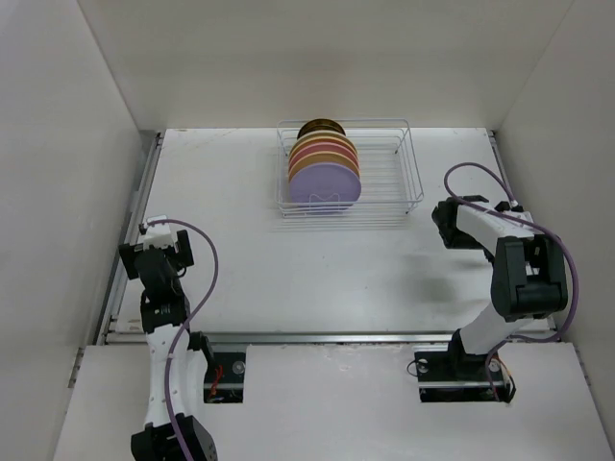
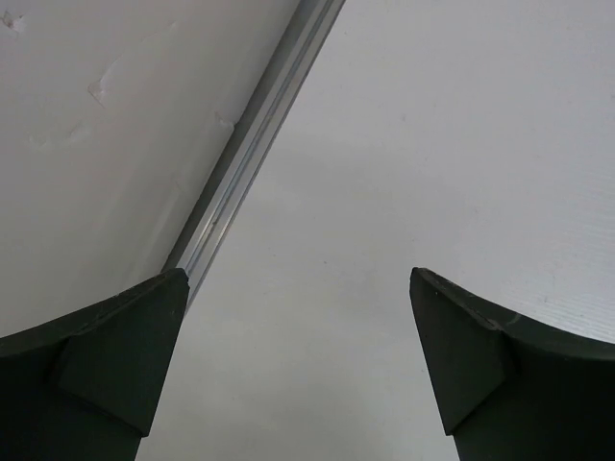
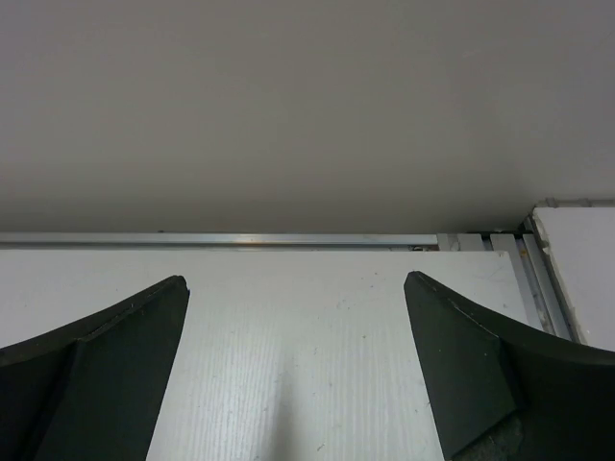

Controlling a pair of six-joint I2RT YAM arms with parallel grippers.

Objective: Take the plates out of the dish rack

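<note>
1. From the top camera, I have the dish rack at 12 o'clock on the table, close to the back wall and a shade right of centre.
2. The plates stand on edge in one tight row in the left half of the rack. They run from 12 to 6 o'clock, with their faces turned towards 6.
3. The lavender plate is at the 6 o'clock end of the row, nearest my arms. A dark patterned plate closes the 12 o'clock end. Pink and yellow-orange rims show between them, and I cannot count them reliably.
4. The right half of the rack shows only bare wire.
5. The left pincer sits at about 9 o'clock, beside the aluminium rail along the left wall and well apart from the rack.
6. On its wrist camera the left pincer is spread wide. Its dark fingers stand far apart with only table and rail between them, pinching nothing.
7. The right pincer sits at about 3 o'clock, near the rack's near right corner but not touching it.
8. On its own camera the right pincer is likewise spread, with nothing between the jaws. Past them I see bare table, a rail and a plain wall.
9. A purple cable loops off the left arm, and another off the right.
</note>
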